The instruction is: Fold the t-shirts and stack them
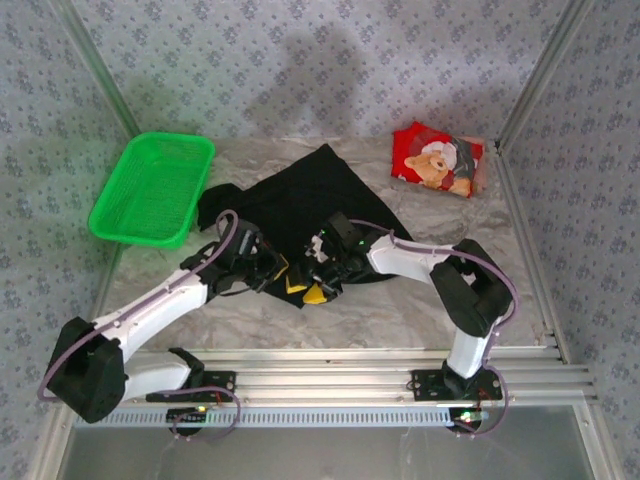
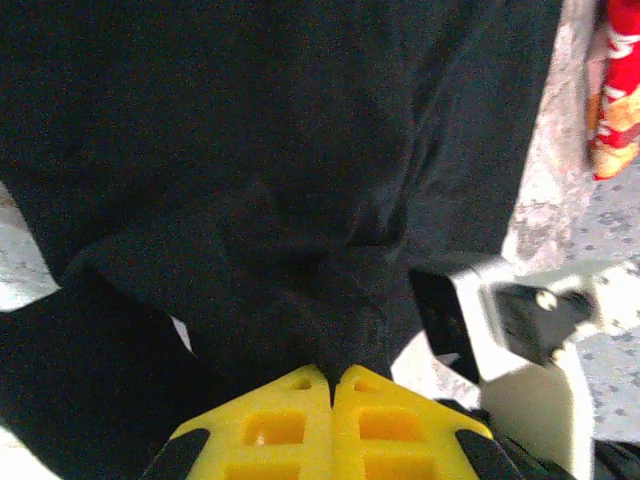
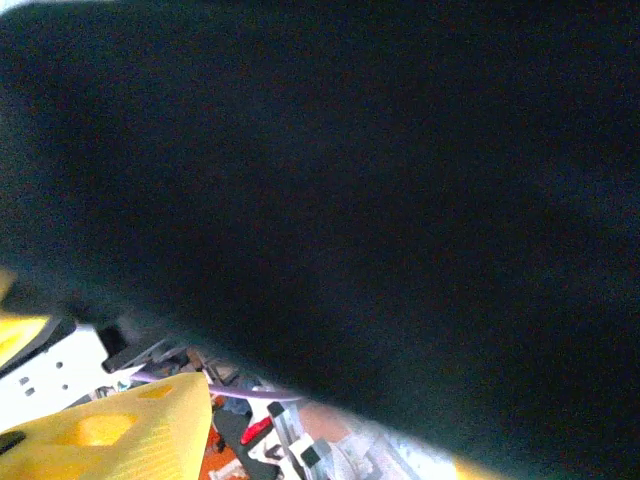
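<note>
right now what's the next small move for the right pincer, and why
Probably close the right pincer on the near edge of the black t-shirt. The left pincer is already shut on that cloth, while the right's fingers stand apart against it; folding likely needs both grips.

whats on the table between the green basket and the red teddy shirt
The rumpled black t-shirt lies between the green basket and the red t-shirt, with bare table cover either side of it, in the top view.
</note>
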You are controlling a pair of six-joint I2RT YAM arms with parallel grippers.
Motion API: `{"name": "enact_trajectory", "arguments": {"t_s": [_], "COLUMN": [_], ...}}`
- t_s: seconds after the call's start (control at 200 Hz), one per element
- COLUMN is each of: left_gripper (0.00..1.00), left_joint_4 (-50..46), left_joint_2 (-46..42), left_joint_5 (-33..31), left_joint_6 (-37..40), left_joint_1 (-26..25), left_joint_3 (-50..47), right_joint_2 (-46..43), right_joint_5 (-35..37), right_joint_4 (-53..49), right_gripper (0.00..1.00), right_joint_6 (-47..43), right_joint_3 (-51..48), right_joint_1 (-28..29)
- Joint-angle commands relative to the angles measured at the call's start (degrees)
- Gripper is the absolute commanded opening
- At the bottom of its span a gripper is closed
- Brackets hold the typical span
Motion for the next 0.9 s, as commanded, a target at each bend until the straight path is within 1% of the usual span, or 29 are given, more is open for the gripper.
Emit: {"name": "enact_trajectory", "arguments": {"t_s": [0.0,0.085,0.245,0.29,0.355,0.435,0.485,0.505,0.53,0.575,0.655,0.759,0.894], "left_gripper": [0.0,0.0,0.0,0.0,0.0,0.0,0.0,0.0,0.0,0.0,0.0,0.0,0.0], "left_joint_4": [2.8,2.8,3.3,3.6,4.3,4.0,3.7,3.6,3.5,3.2,1.4,-0.5,-1.7], "left_joint_2": [-2.5,-3.3,-3.5,-3.5,-3.5,-3.5,-3.9,-4.1,-4.2,-4.6,-5.0,-5.5,-5.5], "left_joint_5": [-1.2,-2.2,-3.6,-4.0,-4.2,-4.5,-4.6,-4.5,-4.4,-3.9,-2.9,-1.3,0.0], "left_joint_6": [-3.5,-4.5,-6.0,-6.3,-6.6,-6.3,-5.8,-5.6,-5.3,-4.7,-2.5,0.2,2.8], "left_joint_1": [-1.1,-2.3,-4.0,-4.2,-4.2,-3.5,-2.6,-2.0,-1.2,0.5,3.4,7.5,11.3], "left_joint_3": [-0.3,-1.0,-1.7,-1.9,-2.0,-1.6,-1.3,-1.3,-1.2,-0.9,0.3,1.4,2.5], "right_joint_2": [0.5,0.1,1.0,2.5,4.5,5.6,5.7,5.5,5.0,3.9,0.5,-4.8,-10.2], "right_joint_5": [2.9,4.6,7.0,6.8,6.7,7.0,7.2,7.5,8.0,8.4,9.0,11.2,11.8], "right_joint_4": [4.5,8.5,12.1,12.7,10.7,8.4,5.4,4.2,2.7,0.7,-0.9,-6.0,-7.0], "right_gripper": [0.64,0.64,0.63,0.61,0.57,0.45,0.29,0.19,0.11,0.0,0.0,0.0,0.0], "right_joint_6": [4.1,6.6,9.4,10.0,9.0,7.4,5.6,4.7,3.7,2.0,-0.2,-4.9,-5.2], "right_joint_3": [-0.1,-0.4,-0.9,-0.4,1.3,1.3,0.9,0.6,0.1,-1.2,-4.1,-7.2,-13.9], "right_joint_1": [-1.4,-1.5,-2.0,-1.8,-1.4,-1.2,-1.4,-1.6,-1.8,-2.4,-3.6,-3.6,-3.8]}}
